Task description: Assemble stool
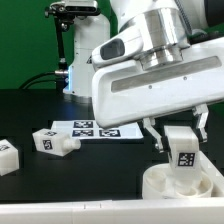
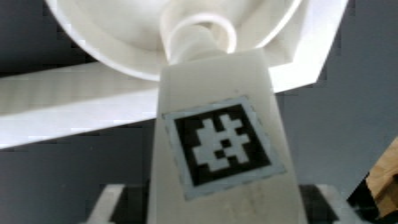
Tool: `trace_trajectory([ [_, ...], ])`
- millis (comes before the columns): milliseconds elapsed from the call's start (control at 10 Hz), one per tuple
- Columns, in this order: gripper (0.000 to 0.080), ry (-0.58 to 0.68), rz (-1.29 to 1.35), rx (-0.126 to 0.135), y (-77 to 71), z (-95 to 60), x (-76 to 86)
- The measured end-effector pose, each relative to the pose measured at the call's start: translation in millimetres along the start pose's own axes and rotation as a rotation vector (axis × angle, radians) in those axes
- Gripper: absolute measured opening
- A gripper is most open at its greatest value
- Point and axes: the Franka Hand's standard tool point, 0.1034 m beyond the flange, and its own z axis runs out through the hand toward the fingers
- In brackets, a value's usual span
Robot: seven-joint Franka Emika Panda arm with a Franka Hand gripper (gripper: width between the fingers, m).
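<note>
My gripper is shut on a white stool leg with a marker tag, holding it upright over the round rimmed seat at the front of the exterior view's right. The leg's lower end is inside the seat's dish. In the wrist view the leg runs from between my fingertips down to the seat, its far end meeting the dish. Two more white legs lie on the table to the exterior view's left: one near the marker board, one at the edge.
The marker board lies flat on the black table behind the seat. A white ledge runs along the table's front. A robot base and cables stand at the back.
</note>
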Motion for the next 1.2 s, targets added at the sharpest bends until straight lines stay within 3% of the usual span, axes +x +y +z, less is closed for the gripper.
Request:
trace_trajectory([
  [600, 0.0324, -0.007, 0.011, -0.002, -3.9, 11.7, -13.2],
  [1100, 0.0324, 0.013, 0.011, -0.013, -2.0, 12.2, -12.0],
  [1200, 0.0491, 0.013, 0.011, -0.013, -1.9, 12.2, -12.1],
])
